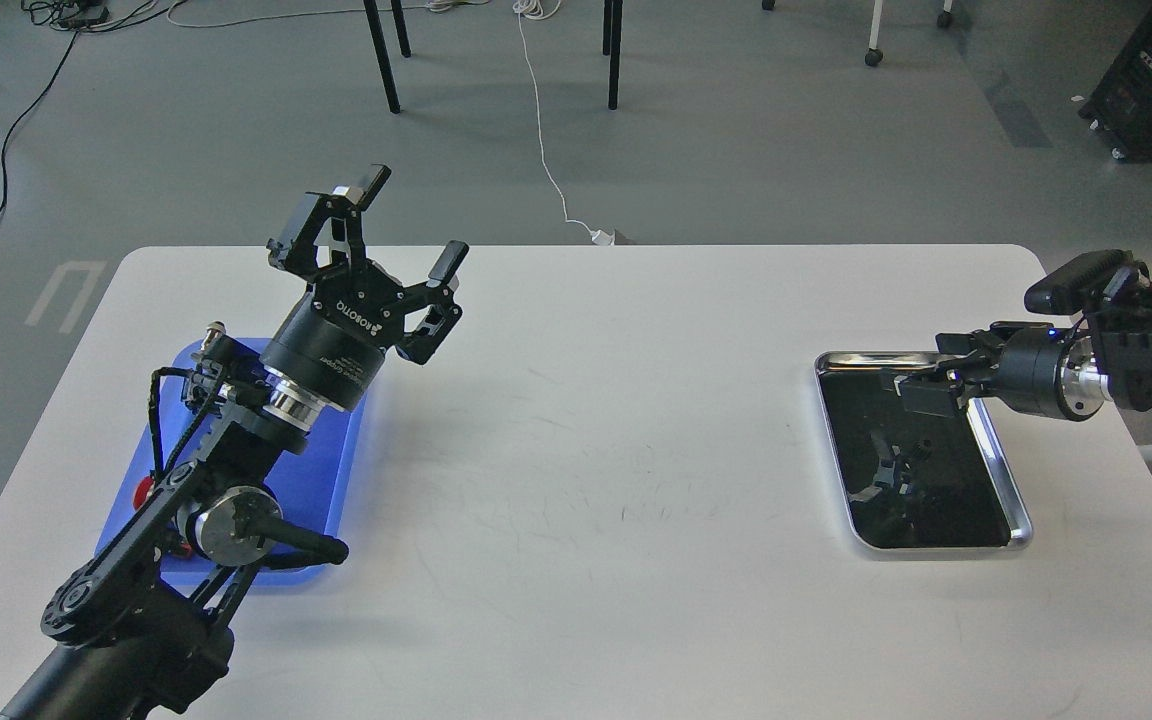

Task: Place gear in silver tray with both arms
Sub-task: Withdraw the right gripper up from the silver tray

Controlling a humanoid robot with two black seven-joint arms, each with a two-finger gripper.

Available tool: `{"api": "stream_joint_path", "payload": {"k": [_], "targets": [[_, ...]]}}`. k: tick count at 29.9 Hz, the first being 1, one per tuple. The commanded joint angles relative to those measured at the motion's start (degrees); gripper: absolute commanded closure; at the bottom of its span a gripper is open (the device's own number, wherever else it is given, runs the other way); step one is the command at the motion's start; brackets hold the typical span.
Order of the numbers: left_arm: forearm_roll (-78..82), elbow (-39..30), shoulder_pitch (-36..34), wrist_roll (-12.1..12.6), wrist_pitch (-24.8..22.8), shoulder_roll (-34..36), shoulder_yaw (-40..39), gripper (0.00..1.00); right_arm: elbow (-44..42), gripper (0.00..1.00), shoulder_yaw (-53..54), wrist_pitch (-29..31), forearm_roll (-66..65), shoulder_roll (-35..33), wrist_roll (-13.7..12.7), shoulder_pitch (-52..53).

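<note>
The silver tray [1014, 500] lies at the table's right, and its dark bottom mirrors my right gripper. My right gripper [924, 368] reaches in from the right and hovers over the tray's far half. Its fingers are apart and I see nothing between them. My left gripper [406, 222] is open and empty, raised above the far end of the blue tray [336, 470] and pointing up and away. I cannot make out a gear in the silver tray or in either gripper.
The blue tray on the table's left is mostly hidden by my left arm. A small red part [144, 490] shows at its left edge. The white table [596, 450] spans between the two trays. Chair legs and cables lie on the floor beyond.
</note>
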Motion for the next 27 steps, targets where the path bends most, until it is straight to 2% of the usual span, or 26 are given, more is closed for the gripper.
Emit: {"api": "stream_joint_path", "payload": {"k": [1, 7, 12, 15, 18, 23, 27], "targets": [[0.00, 0.09, 0.17, 0.00, 0.01, -0.04, 0.09, 0.02, 6.23, 0.05, 10.11, 0.00, 8.75, -2.65, 0.01, -1.25], [0.08, 0.44, 1.05, 0.00, 0.18, -0.04, 0.17, 0.02, 13.54, 0.05, 24.34, -0.08, 32.39, -3.80, 0.01, -9.76], [0.17, 0.80, 2.02, -0.18, 0.71, -0.04, 0.00, 0.02, 13.90, 0.05, 41.03, 0.27, 51.47, 0.41, 0.01, -22.41], [0.17, 1.67, 2.11, -0.26, 0.97, -0.04, 0.00, 0.02, 13.28, 0.05, 51.06, 0.18, 56.94, 4.19, 0.01, -29.71], [0.17, 2.20, 2.19, -0.35, 3.34, 0.05, 0.00, 0.02, 13.63, 0.05, 56.79, 0.27, 60.10, 5.87, 0.01, -34.73], [0.00, 2.29, 2.28, -0.71, 4.49, 0.13, -0.44, 0.02, 13.98, 0.04, 60.14, 1.67, 66.52, 5.17, 0.01, -37.03], [0.00, 2.20, 2.63, -0.44, 4.58, 0.31, -0.44, 0.02, 13.98, 0.03, 60.06, 4.39, 66.53, 4.12, 0.01, -37.64]]}}
